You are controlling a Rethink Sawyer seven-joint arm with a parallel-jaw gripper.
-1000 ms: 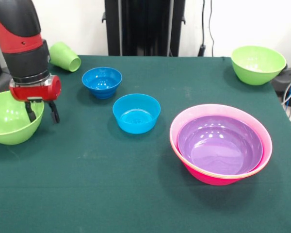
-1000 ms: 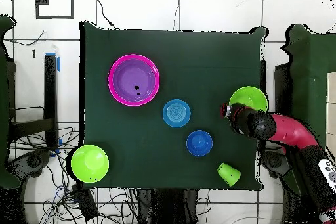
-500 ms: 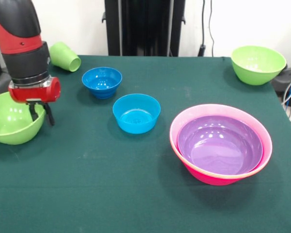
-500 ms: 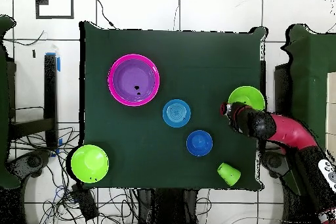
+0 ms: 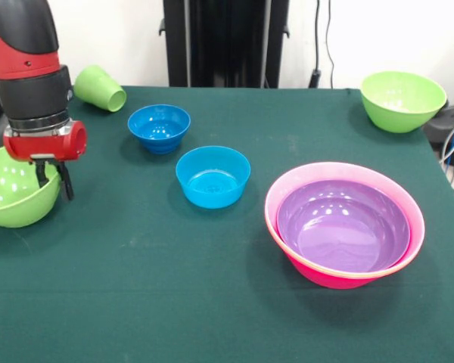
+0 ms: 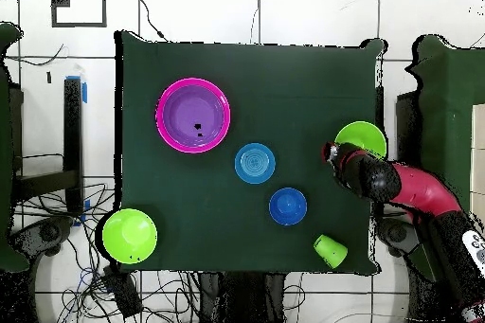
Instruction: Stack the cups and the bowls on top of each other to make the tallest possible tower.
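My gripper [image 5: 53,184] stands at the table's left side with its jaws closed over the right rim of a green bowl [image 5: 11,193], one finger inside and one outside. In the overhead view the gripper [image 6: 330,153] is at that bowl's [image 6: 365,133] edge. A purple bowl [image 5: 342,225] sits nested in a big pink bowl [image 5: 325,274]. Two small blue bowls [image 5: 159,127] [image 5: 213,175] stand mid-table. A light-green cup [image 5: 100,88] lies on its side at the far left. A second green bowl [image 5: 402,100] is far right. The orange tumbler is out of view.
The dark green table [image 5: 174,302] ends close beside the held bowl on the left. A black stand [image 5: 225,41] stands behind the far edge. Cables [image 5: 452,140] hang off the right side.
The fingers have drawn closer together over the green bowl's rim. The gripper and the bowl have shifted a little to the left in the front view.
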